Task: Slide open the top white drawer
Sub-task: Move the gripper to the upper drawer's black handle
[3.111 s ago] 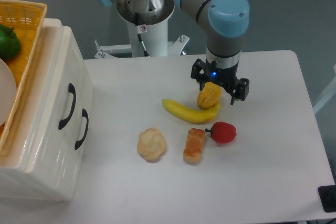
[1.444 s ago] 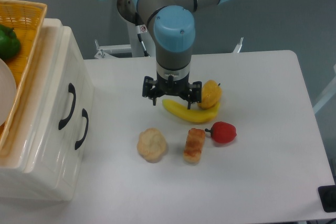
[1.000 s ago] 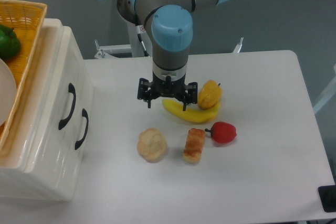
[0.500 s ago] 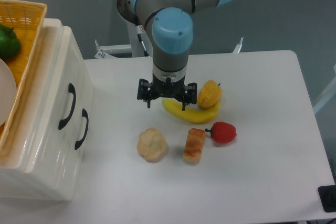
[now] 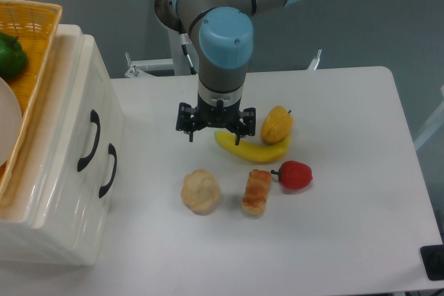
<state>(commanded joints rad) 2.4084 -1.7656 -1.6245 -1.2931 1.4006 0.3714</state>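
Top white drawer (image 5: pixel 83 136) sits closed in the cream cabinet at the table's (image 5: pixel 347 240) left edge, its curved black handle (image 5: pixel 89 141) facing right, above the lower drawer's handle (image 5: pixel 108 170). Well apart, the end effector (image 5: pixel 213 129) hangs over the table centre, fingers spread, holding nothing, just beside a banana (image 5: pixel 253 149).

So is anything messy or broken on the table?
Nothing stands out. The banana, yellow pepper, red pepper, and two pastries lie whole on the table. Both drawers look shut; the top white drawer is untouched.
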